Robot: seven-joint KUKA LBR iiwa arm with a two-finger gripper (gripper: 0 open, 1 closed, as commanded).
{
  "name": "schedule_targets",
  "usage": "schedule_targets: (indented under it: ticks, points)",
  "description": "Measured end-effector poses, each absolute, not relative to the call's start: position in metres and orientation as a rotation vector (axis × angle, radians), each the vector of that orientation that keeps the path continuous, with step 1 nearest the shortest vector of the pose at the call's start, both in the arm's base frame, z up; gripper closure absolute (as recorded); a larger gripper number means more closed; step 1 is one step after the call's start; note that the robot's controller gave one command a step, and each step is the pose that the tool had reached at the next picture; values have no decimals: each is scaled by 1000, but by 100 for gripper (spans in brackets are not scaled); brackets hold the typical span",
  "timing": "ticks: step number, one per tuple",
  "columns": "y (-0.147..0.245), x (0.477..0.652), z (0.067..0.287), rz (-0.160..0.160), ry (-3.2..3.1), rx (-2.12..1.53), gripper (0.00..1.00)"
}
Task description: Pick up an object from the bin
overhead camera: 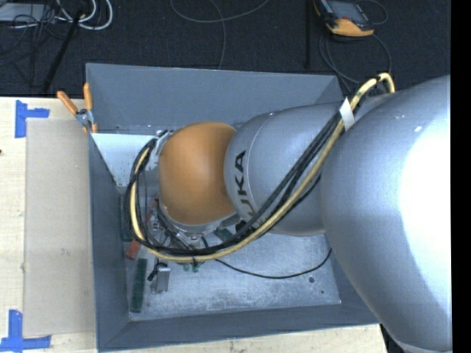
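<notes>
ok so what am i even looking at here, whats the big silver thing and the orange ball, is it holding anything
One camera looks down into a grey metal bin. The big silver thing is a robot arm reaching in from the right. The orange ball is a cover on its wrist, and the yellow and black cables are part of the robot too. Its gripper hangs under that cover over the bin's left side. I can't tell whether it holds anything. Nearby lie a long dark green piece, a small grey piece and a small reddish piece.
</notes>
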State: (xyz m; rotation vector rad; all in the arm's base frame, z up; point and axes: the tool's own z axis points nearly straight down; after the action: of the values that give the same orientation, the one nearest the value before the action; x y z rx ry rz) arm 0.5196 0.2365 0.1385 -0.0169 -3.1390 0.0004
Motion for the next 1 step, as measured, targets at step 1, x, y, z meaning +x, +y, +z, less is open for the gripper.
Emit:
schedule_targets:
  ticks: [1]
  points:
    - [220, 479, 76, -4, -3107, 523, 0]
